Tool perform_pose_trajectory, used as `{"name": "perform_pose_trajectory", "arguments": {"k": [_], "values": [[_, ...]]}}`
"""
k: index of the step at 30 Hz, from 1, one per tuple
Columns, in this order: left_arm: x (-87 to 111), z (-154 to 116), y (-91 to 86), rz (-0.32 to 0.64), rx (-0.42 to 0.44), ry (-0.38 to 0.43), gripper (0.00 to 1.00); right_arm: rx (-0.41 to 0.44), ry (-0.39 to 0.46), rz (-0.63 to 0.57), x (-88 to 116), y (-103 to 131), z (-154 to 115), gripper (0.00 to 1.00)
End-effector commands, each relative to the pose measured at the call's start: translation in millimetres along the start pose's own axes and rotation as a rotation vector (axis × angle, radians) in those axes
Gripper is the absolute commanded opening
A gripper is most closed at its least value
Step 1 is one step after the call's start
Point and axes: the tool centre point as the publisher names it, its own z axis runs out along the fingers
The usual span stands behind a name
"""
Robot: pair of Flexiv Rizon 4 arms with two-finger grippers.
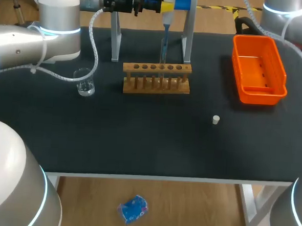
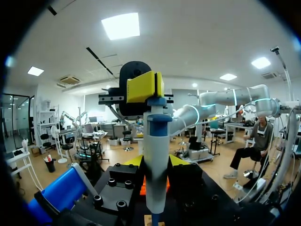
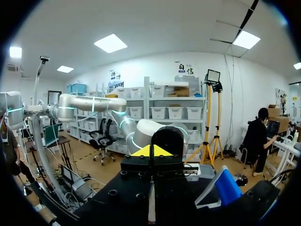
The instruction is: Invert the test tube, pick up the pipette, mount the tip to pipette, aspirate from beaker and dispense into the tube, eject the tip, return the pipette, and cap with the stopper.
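A: Where do we have the pipette point(image 1: 167, 22)?
B: Our left claw point(image 1: 166, 7) is clenched on it, above the wooden rack point(image 1: 156, 85). Its tip points down into the test tube point(image 1: 163, 55) standing there.
A: And our right claw point(image 3: 150, 151)?
B: Pressed together on nothing. The beaker point(image 1: 85, 82) sits left of the rack, and the stopper point(image 1: 216, 119) lies alone on the counter point(image 1: 139, 138).

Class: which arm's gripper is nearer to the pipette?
Left. The left gripper is right at the pipette, behind the wooden rack. The right arm is at the table's far right corner, by the orange tray's far end.
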Motion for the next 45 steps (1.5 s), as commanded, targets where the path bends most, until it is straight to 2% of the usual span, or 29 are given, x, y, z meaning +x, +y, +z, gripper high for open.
{"name": "perform_pose_trajectory", "arguments": {"k": [1, 21, 45], "values": [[-0.4, -0.3, -4.3, 0.001, 0.002, -0.002, 0.00, 0.001, 0.002, 0.003, -0.2, -7.4, -0.2, 0.00], [-0.4, -0.3, -4.3, 0.001, 0.002, -0.002, 0.00, -0.005, -0.001, 0.021, 1.4, -14.9, 0.9, 0.00], [-0.4, -0.3, -4.3, 0.001, 0.002, -0.002, 0.00, 0.005, -0.004, -0.076, -3.8, 24.3, -0.5, 0.00]]}}
